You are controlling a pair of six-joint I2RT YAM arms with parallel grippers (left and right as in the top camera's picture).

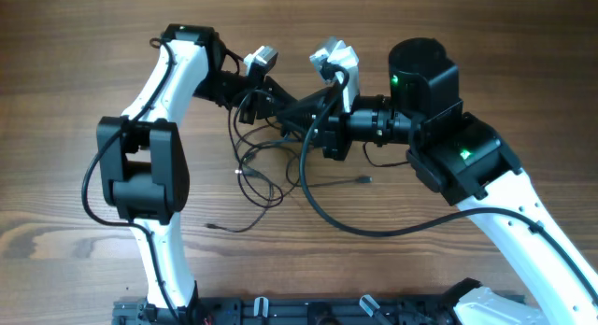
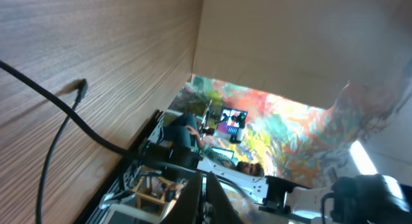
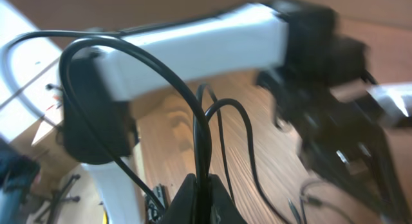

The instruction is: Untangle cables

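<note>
Right pincer (image 3: pixel 197 185) clamps the thin black tangled cables (image 1: pixel 254 164), probably hoisting loops free; left pincer (image 2: pixel 205 192) beside them looks pinched together.

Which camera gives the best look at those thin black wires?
Overhead: the whole tangle of wires shows, spread on the table. Left wrist catches only one strand with its plug; right wrist shows a few blurred loops.

The table (image 1: pixel 75 204) shows warm brown wood grain with darker streaks, the cables (image 1: pixel 250 168) are black with silvery plug ends, the left arm (image 1: pixel 173 77) and right arm (image 1: pixel 523 213) are white with black joints, and green lights (image 1: pixel 395 80) glow on the latter.
</note>
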